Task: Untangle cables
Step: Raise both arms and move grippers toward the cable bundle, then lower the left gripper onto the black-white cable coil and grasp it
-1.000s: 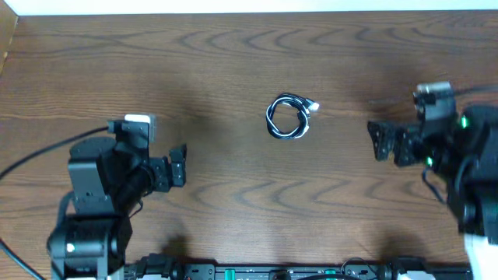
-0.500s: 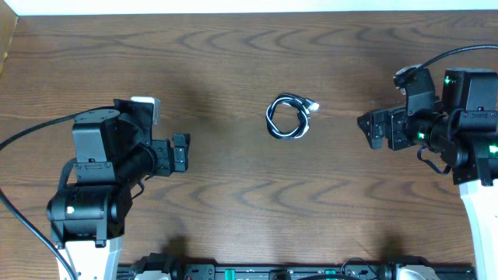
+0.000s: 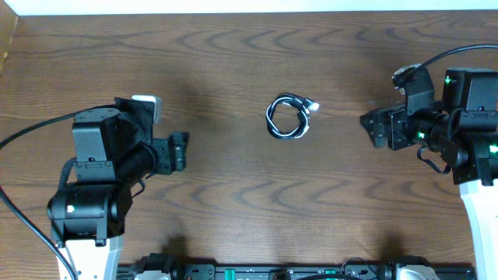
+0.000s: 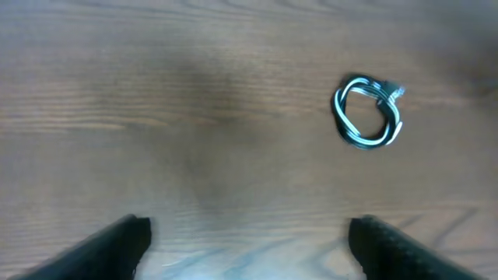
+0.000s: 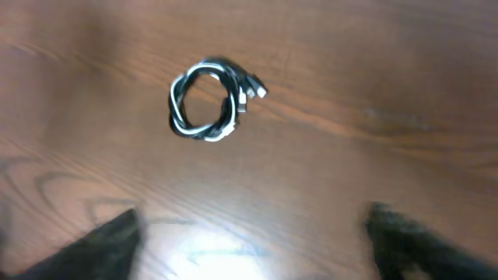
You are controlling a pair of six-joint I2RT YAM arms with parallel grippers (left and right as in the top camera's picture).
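Two small shifts are all that can be made out since half a second ago. The right gripper (image 3: 372, 128) has been drawn back very slightly from the middle of the table (image 3: 233, 62), and the left gripper (image 3: 180, 150) has barely been moved at all. The larger re-posing of both arms, seen between the two earlier overhead pictures, appears to be finished.

The cables (image 3: 288, 117) have not been disturbed. They lie as one small black-and-white coil on the bare wood near the table's centre, with a white connector plug (image 3: 313, 106) sticking out at the upper right. The coil is well apart from both grippers and roughly between them.

In each wrist view the coil is seen ahead and untouched, and the dark fingers (image 4: 124, 237) are held wide apart at the lower corners, with nothing between them. The same holds on the right, where the fingers (image 5: 117, 233) are blurred but clearly spread.

By this evidence the task is judged to be unstarted. Both arms seem to have been aimed at the coil, and an approach is still to be made before any strand can be pulled free.
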